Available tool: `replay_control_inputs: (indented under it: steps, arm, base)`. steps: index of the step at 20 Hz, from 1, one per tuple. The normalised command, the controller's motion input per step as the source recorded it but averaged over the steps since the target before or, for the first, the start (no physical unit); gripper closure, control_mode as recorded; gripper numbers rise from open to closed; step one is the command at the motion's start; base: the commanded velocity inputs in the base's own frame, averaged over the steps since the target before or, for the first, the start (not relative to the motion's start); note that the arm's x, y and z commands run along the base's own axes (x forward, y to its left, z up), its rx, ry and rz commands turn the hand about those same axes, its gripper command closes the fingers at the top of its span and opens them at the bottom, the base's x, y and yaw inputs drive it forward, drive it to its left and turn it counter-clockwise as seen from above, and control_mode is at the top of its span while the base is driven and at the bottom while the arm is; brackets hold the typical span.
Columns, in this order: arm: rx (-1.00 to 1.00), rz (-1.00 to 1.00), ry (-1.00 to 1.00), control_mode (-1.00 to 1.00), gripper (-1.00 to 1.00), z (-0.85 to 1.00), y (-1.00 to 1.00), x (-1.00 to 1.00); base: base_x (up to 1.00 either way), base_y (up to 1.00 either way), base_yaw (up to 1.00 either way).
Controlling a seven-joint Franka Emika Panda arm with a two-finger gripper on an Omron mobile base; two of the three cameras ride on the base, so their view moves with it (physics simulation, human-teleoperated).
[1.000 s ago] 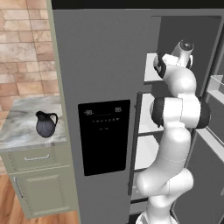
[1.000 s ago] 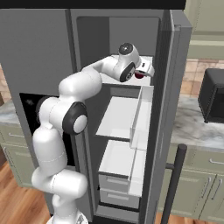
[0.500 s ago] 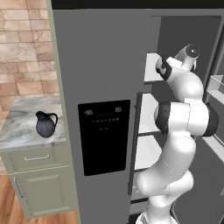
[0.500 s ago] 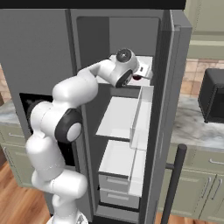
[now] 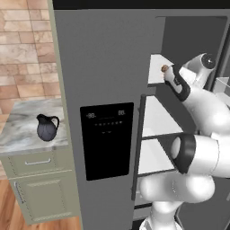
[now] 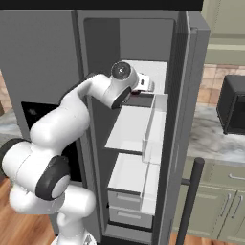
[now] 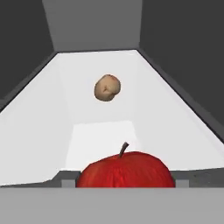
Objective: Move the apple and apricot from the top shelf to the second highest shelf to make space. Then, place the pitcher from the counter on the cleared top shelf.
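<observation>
Looking into the open fridge [image 6: 95,57], I see the arm reaching in at the top shelf [image 7: 35,144], with the second highest shelf [image 6: 127,131] bare below it. The counter [image 5: 20,130] sits right beside the fridge, on its left, and the pitcher [image 5: 46,127] stands on it upright, untouched.

I judge I'm on the first step, moving the apple. The gripper [image 6: 143,87] sits at the front edge of the top shelf. In the hand view the apple [image 7: 126,169] lies right up against the camera between the jaws, stem up; the jaws stand fairly wide, but I cannot tell whether they are clamped on it. The apricot [image 7: 107,87] lies farther back on the same shelf, well apart from the apple.

Next I'd need to confirm the grip, draw the apple out past the rim, lower it one shelf and set it down, then return for the apricot.
</observation>
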Motion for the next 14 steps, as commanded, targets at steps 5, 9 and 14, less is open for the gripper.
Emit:
replay_control_inputs:
  steps: [5,9,14]
  arm:
    - [-0.15,0.09,0.14,-1.0,1.0,0.05,0.37,-1.0]
    - [-0.15,0.0,0.2,-1.0,1.0,-0.19,0.12,-1.0]
    - [-0.05,0.01,0.06,-1.0,1.0,-0.53,0.02,-0.97]
  base:
    - [0.0,0.0,0.0]
    - [0.0,0.0,0.0]
    - [0.0,0.0,0.0]
